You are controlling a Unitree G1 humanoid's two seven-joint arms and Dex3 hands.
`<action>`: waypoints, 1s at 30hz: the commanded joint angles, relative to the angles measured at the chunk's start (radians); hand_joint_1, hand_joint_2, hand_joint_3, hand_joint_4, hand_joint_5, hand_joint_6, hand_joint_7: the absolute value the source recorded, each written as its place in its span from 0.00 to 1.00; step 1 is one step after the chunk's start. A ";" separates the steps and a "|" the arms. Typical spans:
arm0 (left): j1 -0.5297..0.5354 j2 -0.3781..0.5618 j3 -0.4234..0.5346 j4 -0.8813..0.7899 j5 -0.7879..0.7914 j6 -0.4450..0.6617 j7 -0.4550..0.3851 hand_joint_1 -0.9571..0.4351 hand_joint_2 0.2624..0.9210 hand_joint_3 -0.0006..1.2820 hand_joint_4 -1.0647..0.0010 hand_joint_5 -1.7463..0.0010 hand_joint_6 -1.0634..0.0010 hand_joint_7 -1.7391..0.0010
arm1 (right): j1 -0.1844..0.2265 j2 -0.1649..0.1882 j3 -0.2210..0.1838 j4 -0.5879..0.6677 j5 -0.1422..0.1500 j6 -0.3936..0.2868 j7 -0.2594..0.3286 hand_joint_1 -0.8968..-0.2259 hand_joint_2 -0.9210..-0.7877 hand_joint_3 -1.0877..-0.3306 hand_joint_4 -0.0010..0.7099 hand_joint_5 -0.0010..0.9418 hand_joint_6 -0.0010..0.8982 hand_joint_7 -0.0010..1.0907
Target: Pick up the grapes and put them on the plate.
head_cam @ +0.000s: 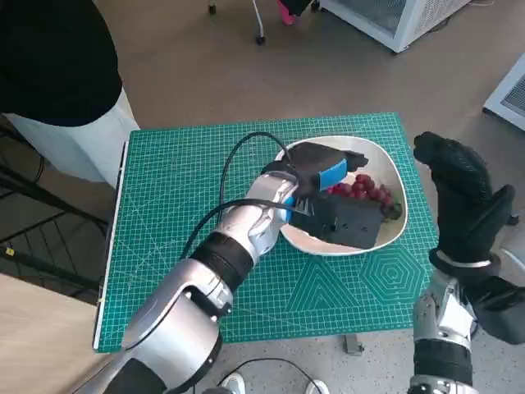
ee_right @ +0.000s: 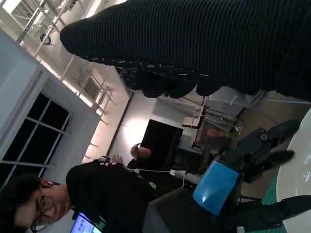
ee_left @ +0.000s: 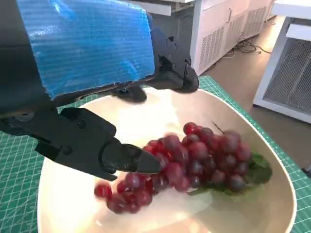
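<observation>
The bunch of red grapes (head_cam: 371,190) with green leaves lies inside the white plate (head_cam: 392,164) at the mat's far right. My left hand (head_cam: 324,176) hovers over the plate, fingers spread. In the left wrist view the grapes (ee_left: 194,160) rest on the plate's floor (ee_left: 170,114); one black fingertip (ee_left: 138,162) is at the bunch's edge, the others are held well above it, and nothing is gripped. My gloved right hand (head_cam: 463,193) is raised beside the table's right edge, holding nothing. The right wrist view shows the glove (ee_right: 194,43) and my blue-taped left hand (ee_right: 216,187).
A green cutting mat (head_cam: 189,205) covers the table. A person in black stands at the table's far left corner (head_cam: 49,57); another person (ee_right: 97,194) shows in the right wrist view. White cabinets (head_cam: 394,16) stand beyond the table. A small clip (head_cam: 353,345) sits at the mat's near edge.
</observation>
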 commanded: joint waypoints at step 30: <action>0.348 0.172 0.512 -0.155 -0.695 -0.609 -0.280 0.20 1.00 0.45 0.84 1.00 0.79 1.00 | -0.035 0.026 0.036 0.044 -0.044 0.004 -0.048 0.51 0.00 0.57 0.40 0.01 0.38 0.00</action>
